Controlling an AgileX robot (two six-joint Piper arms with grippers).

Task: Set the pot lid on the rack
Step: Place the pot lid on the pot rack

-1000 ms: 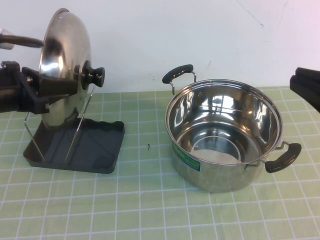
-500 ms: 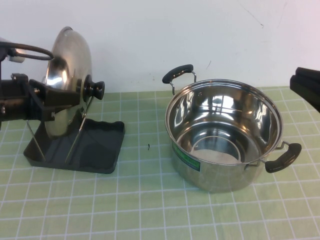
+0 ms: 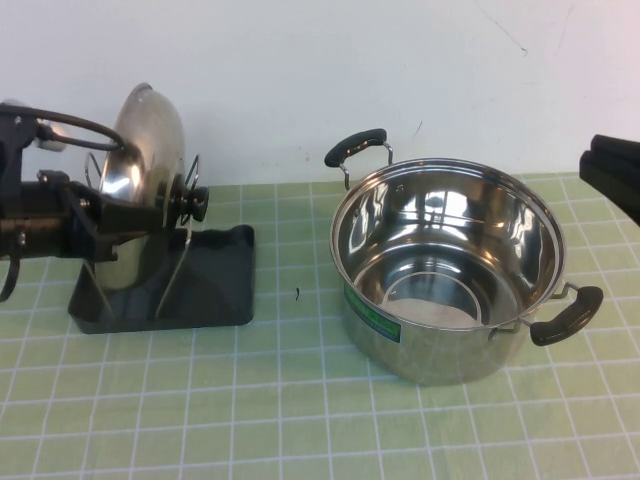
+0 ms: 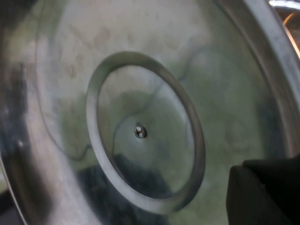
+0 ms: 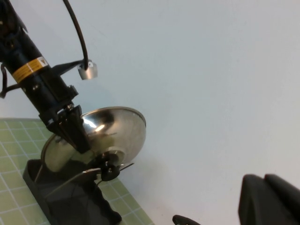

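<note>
The shiny steel pot lid (image 3: 150,150) stands on edge among the wire loops of the dark grey rack (image 3: 215,285) at the left of the table, its black knob (image 3: 190,200) facing the pot. My left gripper (image 3: 120,218) is shut on the lid's rim. The left wrist view is filled by the lid's underside (image 4: 140,93), with one dark finger (image 4: 267,192) at the corner. The right wrist view shows the lid (image 5: 112,131) and rack (image 5: 70,201) from the side. My right gripper (image 3: 605,168) hangs shut and empty at the right edge, above the table.
A deep steel pot (image 3: 450,270) with two black handles stands open at centre right on the green checked mat. A white wall runs close behind the rack and pot. The left arm's cable (image 3: 70,122) loops beside the lid.
My left gripper has lowered the lid down and slightly right into the rack's wire loops. The rack has shifted a little to the right. The right arm has not moved.
</note>
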